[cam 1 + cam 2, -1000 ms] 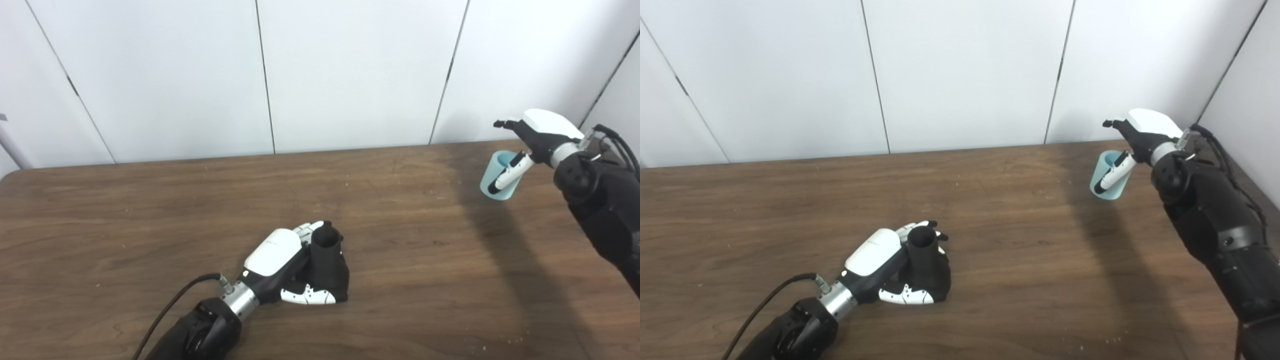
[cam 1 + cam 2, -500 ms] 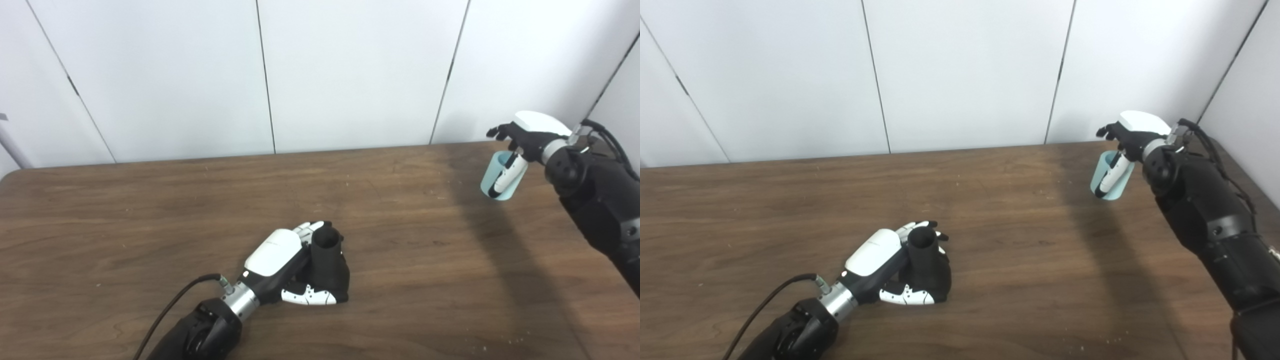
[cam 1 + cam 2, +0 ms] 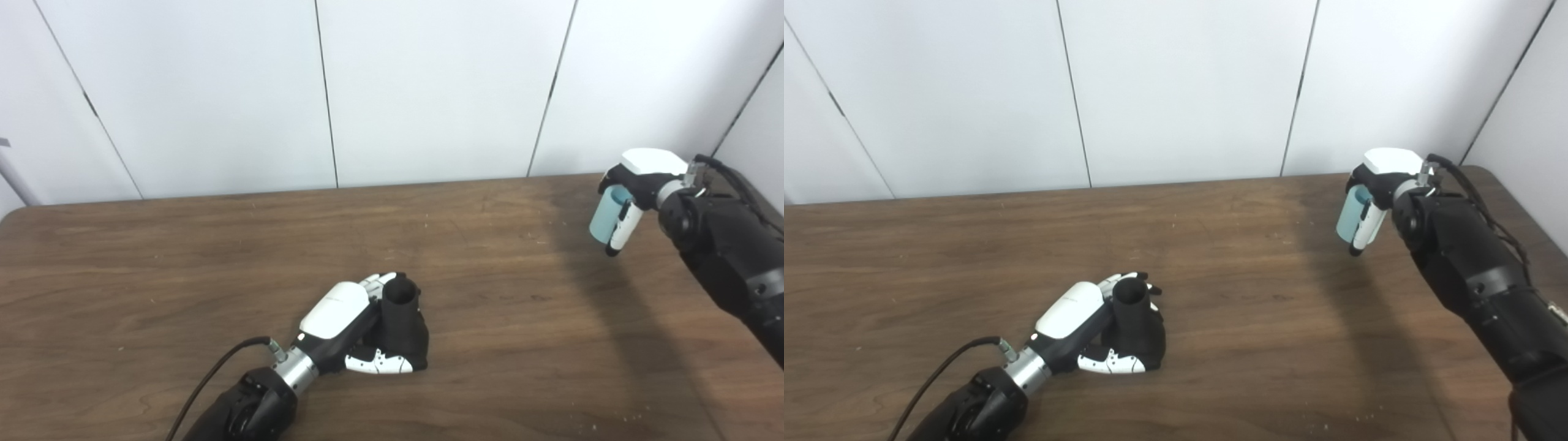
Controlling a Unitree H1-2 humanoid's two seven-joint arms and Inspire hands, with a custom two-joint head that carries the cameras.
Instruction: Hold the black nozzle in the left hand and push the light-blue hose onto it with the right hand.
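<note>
The black nozzle (image 3: 401, 327) stands upright on the brown table (image 3: 153, 263), its round opening facing up, a little below the middle. My left hand (image 3: 343, 324) wraps it from the left, thumb across its base and fingers behind it. At the far right the light-blue hose (image 3: 605, 214), a short tube, hangs tilted above the table, gripped by my right hand (image 3: 631, 190); the thumb lies down its near side and the fingers curl over its top. In the right eye view the hose (image 3: 1349, 215) and the nozzle (image 3: 1134, 331) are far apart.
White wall panels stand behind the table's far edge. A black cable (image 3: 214, 373) trails from my left wrist toward the bottom edge. The right forearm (image 3: 729, 257) casts a broad shadow over the right part of the tabletop.
My right hand has turned its wrist and closed its fingers over the hose's top. The left hand and nozzle have not moved.
</note>
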